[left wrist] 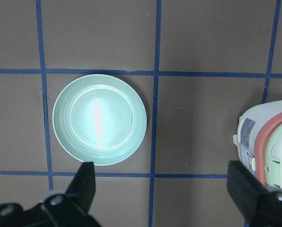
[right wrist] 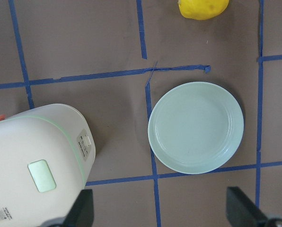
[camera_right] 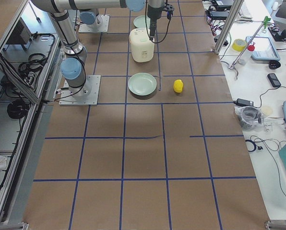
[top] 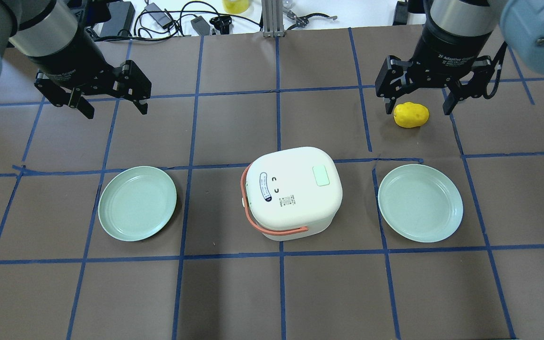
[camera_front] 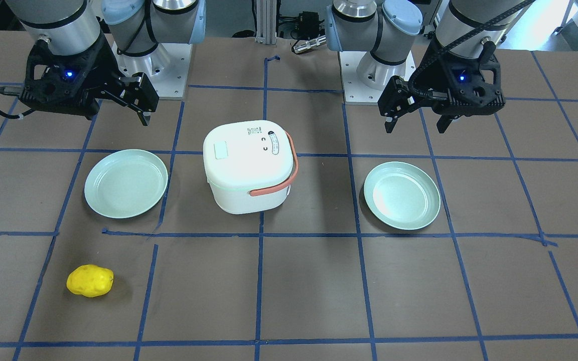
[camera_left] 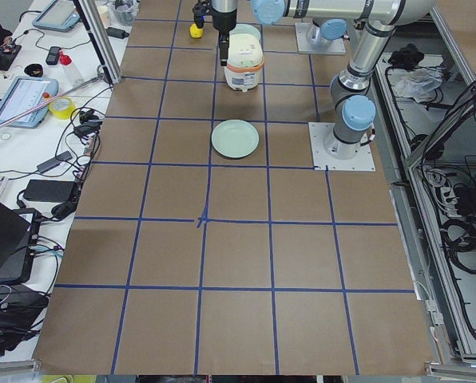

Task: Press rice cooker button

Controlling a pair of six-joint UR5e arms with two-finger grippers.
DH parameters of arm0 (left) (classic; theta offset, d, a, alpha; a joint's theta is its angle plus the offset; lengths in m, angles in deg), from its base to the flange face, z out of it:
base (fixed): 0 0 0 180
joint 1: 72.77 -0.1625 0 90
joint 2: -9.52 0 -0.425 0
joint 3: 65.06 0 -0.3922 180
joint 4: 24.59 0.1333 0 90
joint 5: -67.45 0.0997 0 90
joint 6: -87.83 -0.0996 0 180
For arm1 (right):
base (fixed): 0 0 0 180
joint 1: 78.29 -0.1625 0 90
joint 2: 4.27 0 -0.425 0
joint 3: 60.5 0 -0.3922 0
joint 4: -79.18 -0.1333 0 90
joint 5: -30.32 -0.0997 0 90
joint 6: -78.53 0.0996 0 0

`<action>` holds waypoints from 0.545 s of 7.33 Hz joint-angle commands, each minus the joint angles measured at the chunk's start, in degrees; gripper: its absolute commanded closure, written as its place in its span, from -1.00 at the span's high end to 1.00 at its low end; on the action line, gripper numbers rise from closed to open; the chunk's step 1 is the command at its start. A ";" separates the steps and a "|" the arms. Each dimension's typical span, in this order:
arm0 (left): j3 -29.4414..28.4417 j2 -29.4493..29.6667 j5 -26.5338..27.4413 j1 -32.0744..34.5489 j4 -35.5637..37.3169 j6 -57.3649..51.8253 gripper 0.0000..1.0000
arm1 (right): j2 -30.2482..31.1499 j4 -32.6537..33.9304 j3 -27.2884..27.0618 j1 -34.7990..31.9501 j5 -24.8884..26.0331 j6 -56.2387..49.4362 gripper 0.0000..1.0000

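rice cooker [top: 293, 191] upright at centre of table [top: 272, 293] | button [top: 321, 175] – likely the pale green lid pad; stiff shell, light body may slide, so press straight down with one fingertip | left gripper [top: 115, 109], right gripper [right wrist: 161, 208] – both wide open, empty, well apart from cooker

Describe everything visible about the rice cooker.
The rice cooker is a white, rounded-square, plastic-looking pot, lid shut, upright on the table between two green plates, touching neither. An orange handle lies folded down against its body. The lid carries a pale green square and a printed label. Nothing else touches it.
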 commanded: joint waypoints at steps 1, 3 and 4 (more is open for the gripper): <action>0.00 0.00 0.00 0.00 0.00 -0.03 1.00 | 0.02 0.09 -0.03 0.00 -0.12 0.00 1.00; 0.00 0.00 0.00 0.00 0.00 -0.03 1.00 | 0.02 0.09 -0.02 0.00 -0.73 -0.09 1.00; 0.00 0.00 0.00 0.00 0.00 -0.03 1.00 | 0.02 0.00 0.06 -0.09 -0.65 -0.35 1.00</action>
